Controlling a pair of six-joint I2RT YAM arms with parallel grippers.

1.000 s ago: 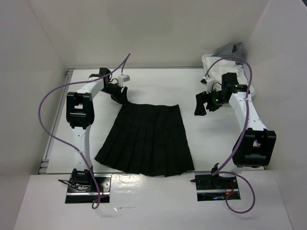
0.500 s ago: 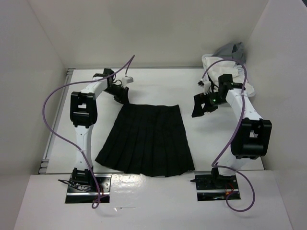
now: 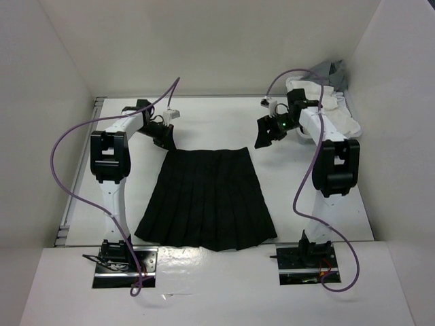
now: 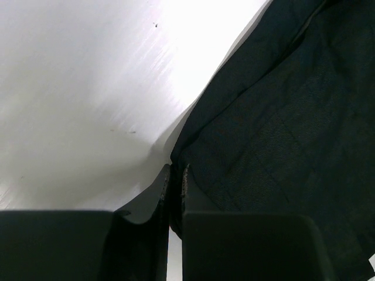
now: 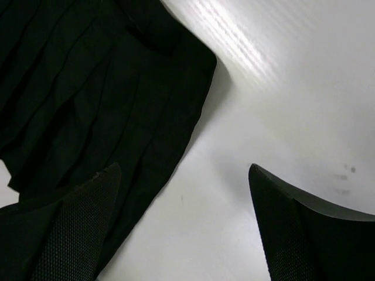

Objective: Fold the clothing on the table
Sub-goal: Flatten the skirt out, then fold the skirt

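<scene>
Swinging left since the earlier frame, the right gripper [image 3: 264, 138] hangs wide open at the upper-right corner of the skirt [image 3: 207, 197], flat mid-table [image 3: 224, 115] — the left gripper [image 3: 165, 138] pinches the upper-left corner. Grasping step — next, likely lowering and closing on the waistband.

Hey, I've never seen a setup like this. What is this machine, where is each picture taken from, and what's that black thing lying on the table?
These are two robot arms bolted at the near edge of a white table. The wide picture looks down from above and behind them. The two close-ups come from a camera on each wrist, so each shows its own fingers. The black thing is a pleated skirt, lying flat. The left gripper is shut and appears to pinch the skirt's far left corner. The right gripper is open beside the far right corner and holds nothing. A heap of white cloth sits in the table's far right corner.
</scene>
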